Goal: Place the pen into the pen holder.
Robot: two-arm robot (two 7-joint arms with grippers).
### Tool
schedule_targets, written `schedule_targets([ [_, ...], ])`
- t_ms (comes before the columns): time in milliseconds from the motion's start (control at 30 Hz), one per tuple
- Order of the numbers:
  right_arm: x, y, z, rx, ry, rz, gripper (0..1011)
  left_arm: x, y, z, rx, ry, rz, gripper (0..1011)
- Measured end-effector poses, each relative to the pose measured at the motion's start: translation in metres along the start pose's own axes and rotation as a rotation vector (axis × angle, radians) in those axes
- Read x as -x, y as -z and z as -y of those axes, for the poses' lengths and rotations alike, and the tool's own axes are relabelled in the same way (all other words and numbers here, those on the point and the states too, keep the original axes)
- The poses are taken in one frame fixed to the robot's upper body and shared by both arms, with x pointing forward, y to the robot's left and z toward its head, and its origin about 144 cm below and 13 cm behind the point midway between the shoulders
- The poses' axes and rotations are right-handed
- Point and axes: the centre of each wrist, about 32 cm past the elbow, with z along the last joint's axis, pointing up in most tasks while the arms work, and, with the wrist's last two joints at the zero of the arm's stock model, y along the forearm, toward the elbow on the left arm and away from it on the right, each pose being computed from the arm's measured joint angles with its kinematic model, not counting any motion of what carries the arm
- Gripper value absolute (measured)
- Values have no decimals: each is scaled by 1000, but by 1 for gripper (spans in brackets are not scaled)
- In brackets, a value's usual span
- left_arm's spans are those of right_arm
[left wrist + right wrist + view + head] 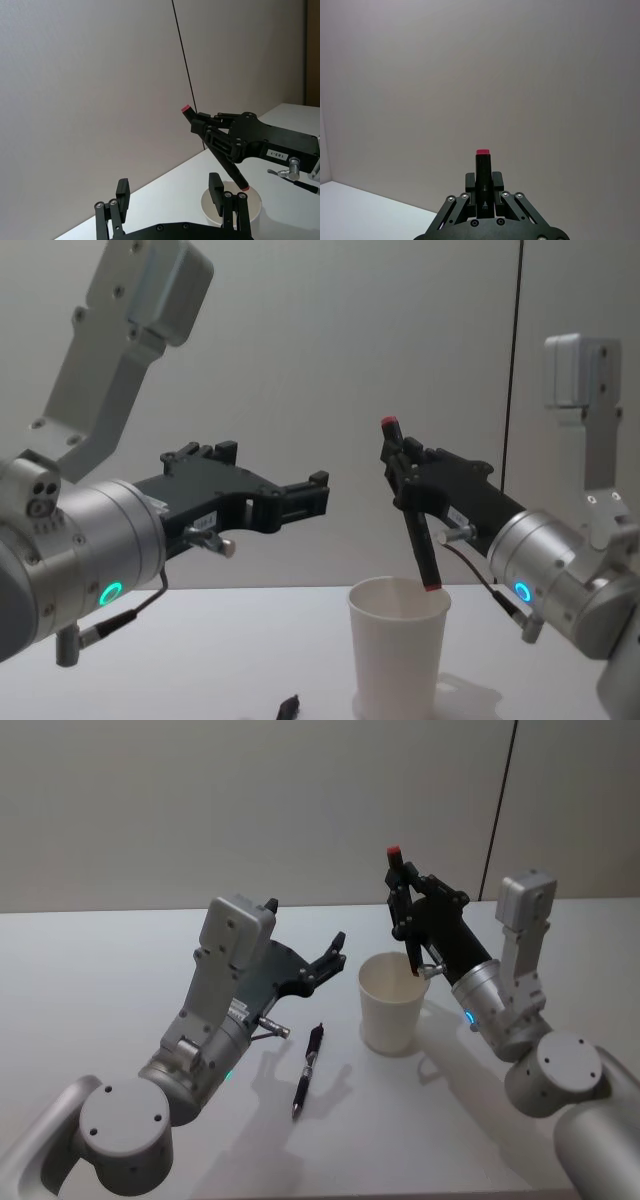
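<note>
My right gripper [400, 898] is shut on a black pen [404, 925] with red ends and holds it steeply tilted over the pen holder [392, 1005], a white paper cup standing upright on the table. In the chest view the pen [417, 535] has its lower red tip at rim level, over the cup [395, 660] opening's right side. The right wrist view shows the pen [483, 172] clamped between the fingers [470, 181]. A second black pen [308, 1070] lies flat on the table left of the cup. My left gripper [306, 928] hovers open above that area, holding nothing.
The white table [100, 970] runs back to a plain grey wall with a dark vertical seam [500, 810]. There is bare tabletop in front of the cup and to both sides of the arms.
</note>
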Motion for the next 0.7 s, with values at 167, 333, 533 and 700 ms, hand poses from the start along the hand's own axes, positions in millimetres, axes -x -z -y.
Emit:
schedule_targets([
  [167, 3, 4, 2, -9, 8, 1, 184, 0, 0, 0, 0, 0, 0, 1004],
  [333, 5, 9, 5, -10, 15, 2, 184, 0, 0, 0, 0, 0, 0, 1004],
  [533, 7, 14, 8, -7, 19, 6, 184, 0, 0, 0, 0, 0, 0, 1004],
  [700, 9, 17, 9, -5, 23, 9, 184, 0, 0, 0, 0, 0, 0, 1004],
])
